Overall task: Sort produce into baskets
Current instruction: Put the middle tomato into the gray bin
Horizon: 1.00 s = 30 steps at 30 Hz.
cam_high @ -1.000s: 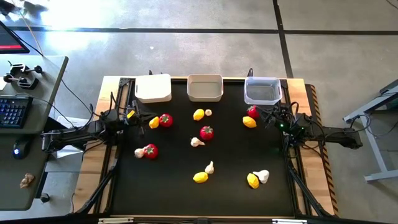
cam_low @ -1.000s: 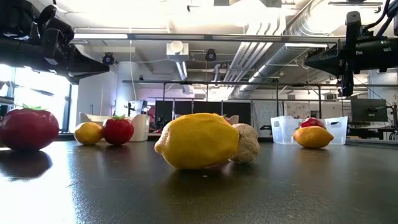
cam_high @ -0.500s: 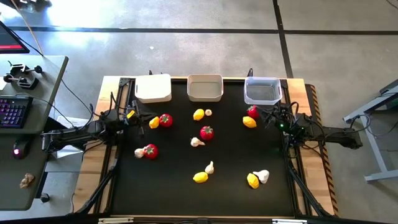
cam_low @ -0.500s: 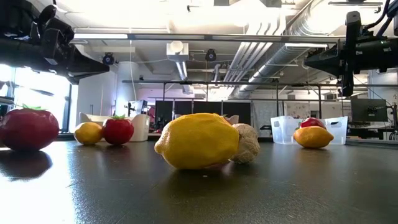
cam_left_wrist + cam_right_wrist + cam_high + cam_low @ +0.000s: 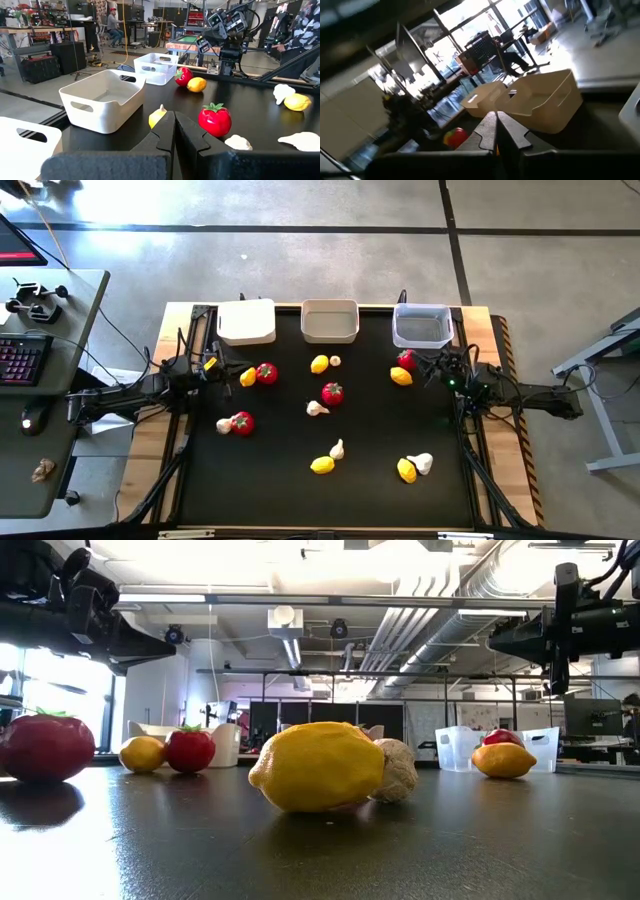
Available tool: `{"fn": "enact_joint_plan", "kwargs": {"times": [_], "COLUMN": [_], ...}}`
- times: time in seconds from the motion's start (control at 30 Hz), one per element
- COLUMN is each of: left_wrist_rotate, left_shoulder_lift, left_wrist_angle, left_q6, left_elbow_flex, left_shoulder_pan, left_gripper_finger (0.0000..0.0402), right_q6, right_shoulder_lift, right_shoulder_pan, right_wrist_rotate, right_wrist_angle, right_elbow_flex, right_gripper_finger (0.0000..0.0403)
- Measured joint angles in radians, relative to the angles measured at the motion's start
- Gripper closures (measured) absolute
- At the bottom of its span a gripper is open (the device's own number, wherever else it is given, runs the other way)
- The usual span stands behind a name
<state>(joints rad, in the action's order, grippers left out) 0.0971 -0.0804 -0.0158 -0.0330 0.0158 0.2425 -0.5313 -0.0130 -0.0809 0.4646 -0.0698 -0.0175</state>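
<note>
Left arm: lies low and level along the table's 9 o'clock edge, reaching inward toward the centre, forearm roughly horizontal in the high view.
Left gripper [image 5: 222,370]: at the arm's inner end, toward 10 o'clock of the table; in its own wrist view [image 5: 174,131] the two dark fingers meet with no gap, jaws closed and holding nothing.
Right arm: mirrors it along the 3 o'clock edge, stretched inward, level and raised above the table in the low view.
Right gripper [image 5: 438,370]: at the inner end, toward 2 o'clock; in its own wrist view [image 5: 496,131] the fingers press together, jaws closed, empty.
</note>
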Motion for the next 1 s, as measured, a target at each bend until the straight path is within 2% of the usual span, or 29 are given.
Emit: {"fn": "enact_joint_plan", "kwargs": {"times": [0.23, 0.3, 0.37, 0.5, 0.63, 0.83, 0.93, 1.0], "left_wrist_rotate": [0.000, 0.000, 0.000, 0.000, 0.000, 0.000, 0.000, 0.000], "left_shoulder_lift": [0.000, 0.000, 0.000, 0.000, 0.000, 0.000, 0.000, 0.000], "left_wrist_angle": [0.000, 0.000, 0.000, 0.000, -0.003, -0.005, -0.004, -0.005], "left_q6": [0.000, 0.000, 0.000, 0.000, 0.000, 0.000, -0.002, -0.019], "left_elbow_flex": [0.000, 0.000, 0.000, 0.000, 0.000, 0.000, 0.000, 0.000], "left_shoulder_pan": [0.000, 0.000, 0.000, 0.000, 0.000, 0.000, 0.000, 0.000], "left_gripper_finger": [0.0402, 0.0401, 0.0402, 0.0401, 0.0402, 0.0402, 0.0401, 0.0401], "right_q6": [0.048, 0.115, 0.180, 0.236, 0.249, 0.392, 0.417, 0.407], "right_shoulder_lift": [0.000, 0.000, 0.000, -0.001, -0.006, -0.077, -0.129, -0.168], "right_shoulder_pan": [0.000, -0.001, -0.001, 0.000, 0.000, 0.001, 0.001, 0.005], "right_wrist_rotate": [0.060, 0.065, 0.022, -0.187, -0.192, -0.230, -0.233, -0.238], "right_wrist_angle": [-0.021, -0.037, -0.087, -0.183, -0.191, -0.242, -0.278, -0.298], "right_elbow_flex": [0.000, 0.000, 0.000, 0.000, 0.000, 0.000, 0.000, -0.001], "right_gripper_finger": [0.0402, 0.0402, 0.0402, 0.0402, 0.0402, 0.0400, 0.0376, 0.0344]}}
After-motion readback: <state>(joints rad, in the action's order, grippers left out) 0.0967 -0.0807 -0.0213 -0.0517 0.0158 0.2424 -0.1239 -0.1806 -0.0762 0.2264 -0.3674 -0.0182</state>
